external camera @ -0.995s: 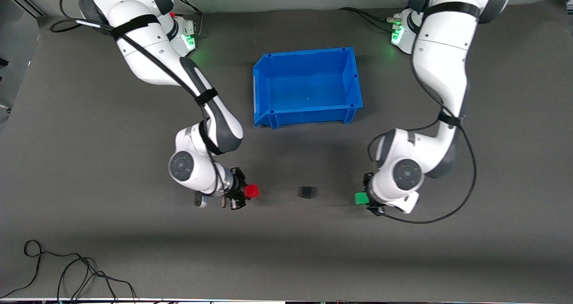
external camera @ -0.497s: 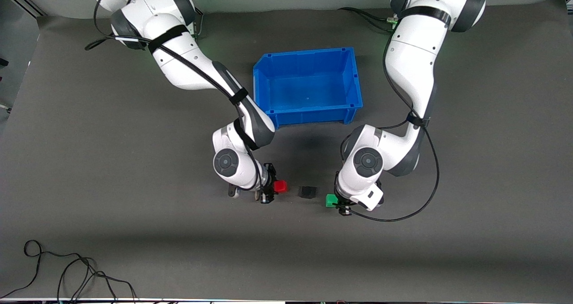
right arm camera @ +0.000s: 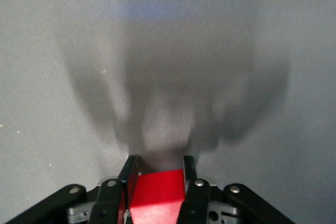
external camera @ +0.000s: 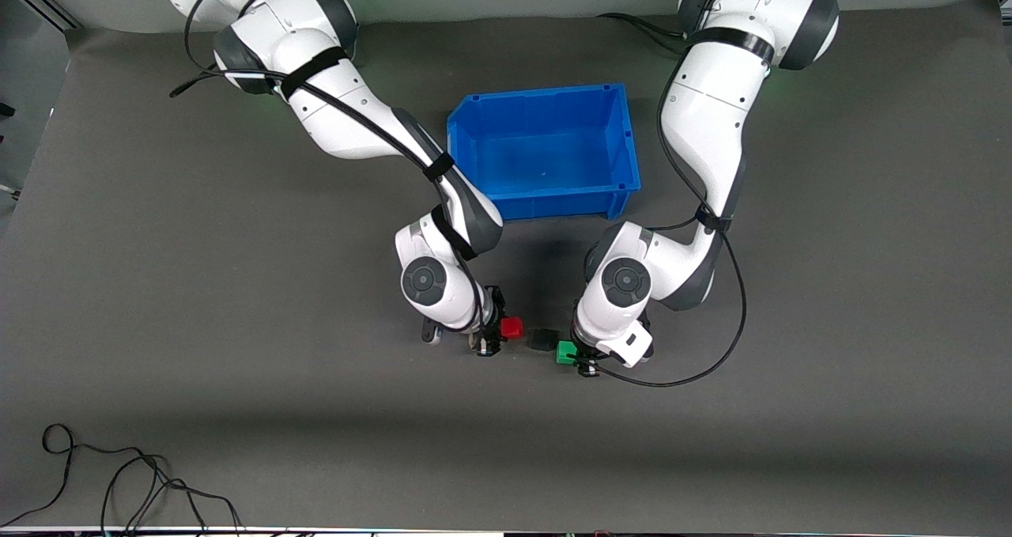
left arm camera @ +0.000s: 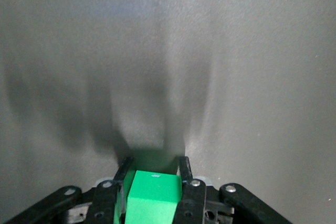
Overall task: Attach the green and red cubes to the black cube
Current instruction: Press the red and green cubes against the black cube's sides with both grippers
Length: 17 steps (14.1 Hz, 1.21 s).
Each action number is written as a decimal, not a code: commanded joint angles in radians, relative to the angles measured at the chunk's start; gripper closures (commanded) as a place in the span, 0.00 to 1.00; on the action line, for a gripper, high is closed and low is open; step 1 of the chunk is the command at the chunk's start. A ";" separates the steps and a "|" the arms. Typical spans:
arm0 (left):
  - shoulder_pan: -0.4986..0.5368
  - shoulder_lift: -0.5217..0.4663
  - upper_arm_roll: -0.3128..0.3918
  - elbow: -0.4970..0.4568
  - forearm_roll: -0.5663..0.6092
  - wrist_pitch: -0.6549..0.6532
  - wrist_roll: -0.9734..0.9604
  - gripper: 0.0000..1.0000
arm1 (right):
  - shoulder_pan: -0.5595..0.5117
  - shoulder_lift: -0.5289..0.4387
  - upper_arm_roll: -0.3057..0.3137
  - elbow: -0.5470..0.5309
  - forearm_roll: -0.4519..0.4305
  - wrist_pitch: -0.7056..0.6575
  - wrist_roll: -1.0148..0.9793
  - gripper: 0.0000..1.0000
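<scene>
Two arms are closing in on the black cube (external camera: 542, 339) from either end of the bench (external camera: 158, 284) — cubes nearly meeting.

The blue bin (external camera: 617, 138) is sitting farther from the camera, unused. The right claw (external camera: 492, 341) is gripping the red cube (external camera: 511, 328), just beside the black cube toward the right arm's end; the left claw (external camera: 581, 359) is gripping the green cube (external camera: 565, 352), touching or almost touching it toward the left arm's end — slightly nearer the camera, so it probably needs aligning.
</scene>
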 commanded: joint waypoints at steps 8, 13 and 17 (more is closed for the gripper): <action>-0.010 0.001 -0.009 0.082 0.000 -0.177 -0.010 1.00 | 0.032 0.073 -0.005 0.112 -0.020 0.046 0.108 1.00; -0.012 0.005 -0.010 0.082 0.003 -0.189 -0.009 1.00 | 0.033 0.080 -0.004 0.110 -0.019 0.076 0.106 1.00; -0.021 0.003 -0.010 0.082 0.003 -0.189 -0.010 1.00 | 0.055 0.113 -0.005 0.107 -0.020 0.174 0.106 1.00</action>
